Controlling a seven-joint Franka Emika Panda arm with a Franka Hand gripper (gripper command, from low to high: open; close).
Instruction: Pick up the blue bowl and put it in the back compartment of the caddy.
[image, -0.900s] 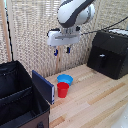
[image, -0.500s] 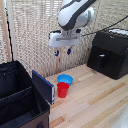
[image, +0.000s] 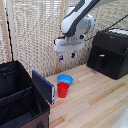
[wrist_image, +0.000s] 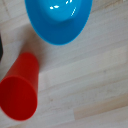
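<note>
Hovering high above the wooden table (image: 95, 102), the gripper (image: 67, 56) hangs over the blue bowl (image: 65, 79) with nothing held; its two dark fingers show a gap between them, so I read the jaws as parted. The bowl sits on the table near the flat blue object standing beside the caddy, and the red cup (image: 62, 89) stands touching or just beside it on the side toward the table's near edge (the wrist view shows the two very close, though whether they touch I cannot tell).

That neighbour is the danger. If the fingers come down off-centre toward the cup, one may strike its rim and topple it, or nudge the bowl sideways before closing. A shallow plastic rim could also slip from a thin pinch. The back compartment of the caddy (image: 11, 80) is open and waiting, with the black boxy appliance (image: 110, 52) well apart.

Against the earlier frames, the arm has moved clearly down and sideways; bowl and cup have not moved.
</note>
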